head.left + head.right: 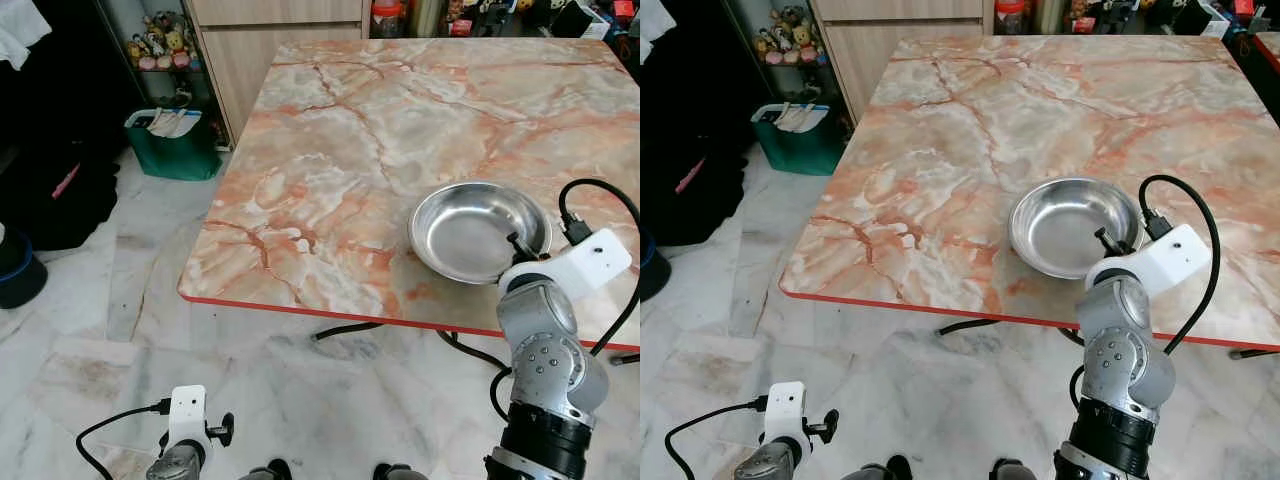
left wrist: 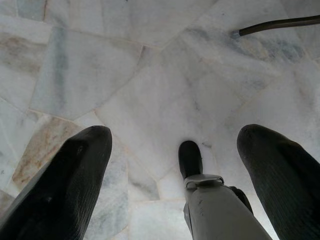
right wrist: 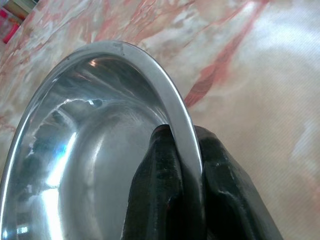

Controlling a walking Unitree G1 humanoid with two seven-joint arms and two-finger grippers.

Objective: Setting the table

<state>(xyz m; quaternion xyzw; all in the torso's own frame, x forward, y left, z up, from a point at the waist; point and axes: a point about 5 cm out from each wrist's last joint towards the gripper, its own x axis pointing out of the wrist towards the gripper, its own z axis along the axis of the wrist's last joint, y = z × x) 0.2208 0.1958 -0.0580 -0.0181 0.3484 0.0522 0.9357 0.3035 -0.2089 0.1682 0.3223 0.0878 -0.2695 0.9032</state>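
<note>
Gleaming steel bowl [image 1: 470, 230] pinched by right hand [image 3: 187, 165].

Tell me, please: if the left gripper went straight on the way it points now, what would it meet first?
Most likely the marble floor. The left gripper hangs open and points down at it; the robot's foot lies close to that line, though depth is unclear.

Steel bowl [image 1: 478, 230] on marble table [image 1: 350, 150] nr front edge; R arm [image 1: 550, 340] reaches its rim. Green bin [image 1: 172, 145] on floor.
</note>
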